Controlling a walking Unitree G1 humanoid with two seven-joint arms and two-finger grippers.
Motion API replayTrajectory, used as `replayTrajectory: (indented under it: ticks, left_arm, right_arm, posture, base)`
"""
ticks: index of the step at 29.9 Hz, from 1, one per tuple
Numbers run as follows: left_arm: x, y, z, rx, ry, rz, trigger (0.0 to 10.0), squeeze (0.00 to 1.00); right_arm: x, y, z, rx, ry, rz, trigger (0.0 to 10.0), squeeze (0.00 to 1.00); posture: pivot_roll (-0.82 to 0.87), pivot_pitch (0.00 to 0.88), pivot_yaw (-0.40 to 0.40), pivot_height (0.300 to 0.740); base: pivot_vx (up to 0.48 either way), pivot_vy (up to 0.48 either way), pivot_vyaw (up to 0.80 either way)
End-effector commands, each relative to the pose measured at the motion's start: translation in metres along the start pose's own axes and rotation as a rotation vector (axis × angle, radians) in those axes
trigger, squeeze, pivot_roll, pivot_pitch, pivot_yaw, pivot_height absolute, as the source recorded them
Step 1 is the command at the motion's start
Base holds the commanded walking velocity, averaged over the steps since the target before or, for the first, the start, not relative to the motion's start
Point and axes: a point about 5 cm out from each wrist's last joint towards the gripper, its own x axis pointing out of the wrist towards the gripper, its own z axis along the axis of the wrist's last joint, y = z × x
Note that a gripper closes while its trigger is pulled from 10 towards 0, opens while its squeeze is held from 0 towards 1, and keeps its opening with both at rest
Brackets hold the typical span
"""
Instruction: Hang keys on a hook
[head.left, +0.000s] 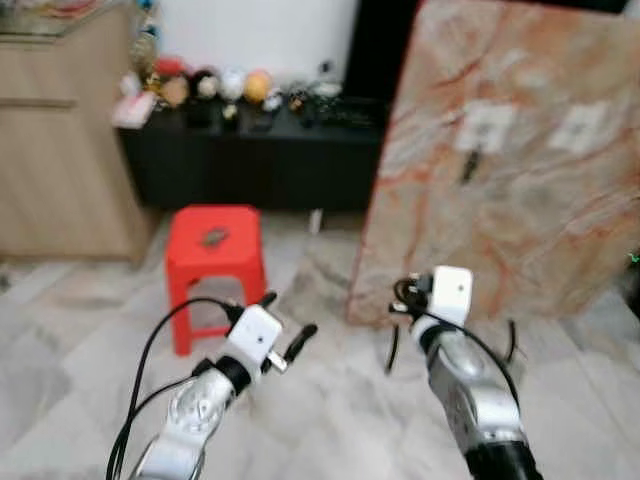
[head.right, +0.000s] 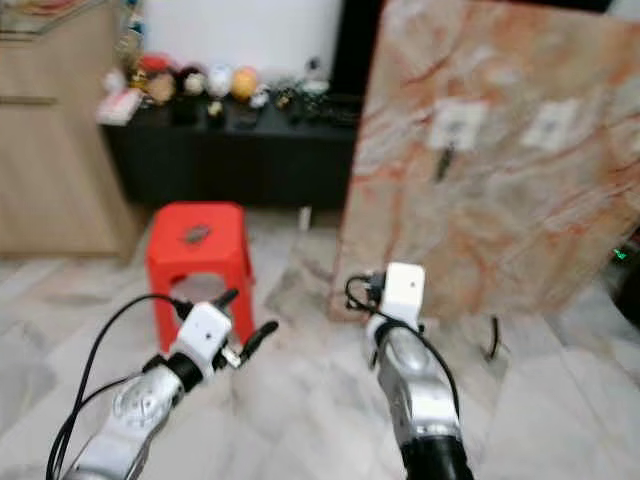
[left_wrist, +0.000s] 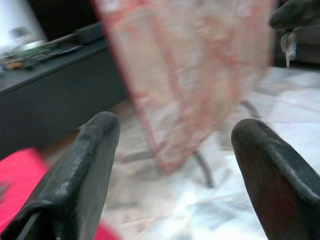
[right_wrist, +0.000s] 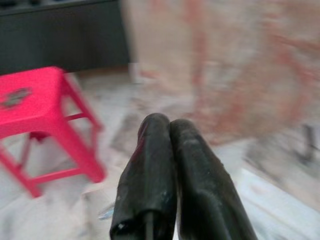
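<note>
From the head camera, a marble-patterned board (head.left: 510, 150) leans on the right with two pale hook plates; the left hook (head.left: 470, 165) has something dark hanging at it, too blurred to name, and the right hook plate (head.left: 583, 125) looks bare. A red stool (head.left: 213, 250) stands on the left with a small dark object (head.left: 214, 237) on its seat, though I cannot tell what it is. Both arms are raised: the left gripper (head.left: 285, 325) is spread wide and holds nothing, while the right gripper (head.left: 408, 293) faces the board. The left wrist view shows its fingers (left_wrist: 85, 170) far apart. The right wrist view shows fingers (right_wrist: 150, 170) pressed together, the keys held between them. The keys must be brought to the hook slowly and squarely.
</note>
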Motion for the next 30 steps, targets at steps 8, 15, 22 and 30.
replayTrajectory:
  ticks: [8,15,22,30]
  left_arm:
    - [0.001,-0.003,0.002,0.006,-0.002,-0.014,10.0,0.00]
    - [0.000,-0.002,0.002,0.013,0.000,-0.024,10.0,0.00]
    - [0.000,-0.001,0.003,0.021,-0.001,-0.041,10.0,0.00]
    - [0.001,-0.002,0.004,0.025,-0.002,-0.065,10.0,0.00]
  right_arm:
    - [-0.001,0.000,0.005,-0.002,-0.012,-0.004,10.0,0.00]
    - [-0.001,0.004,0.004,0.005,-0.009,0.001,10.0,0.00]
    - [-0.002,0.007,0.002,0.014,-0.008,0.002,10.0,0.00]
    - [-0.003,0.011,0.004,0.029,-0.029,0.018,10.0,0.00]
  posture:
    - [0.00,0.000,-0.085,0.740]
    - [0.01,0.000,-0.078,0.740]
    - [0.01,0.000,-0.068,0.740]
    - [0.01,0.000,-0.064,0.740]
  base:
    - [0.000,-0.052,-0.80]
    - [0.000,0.000,-0.80]
    - [0.000,0.000,-0.80]
    - [0.000,0.000,-0.68]
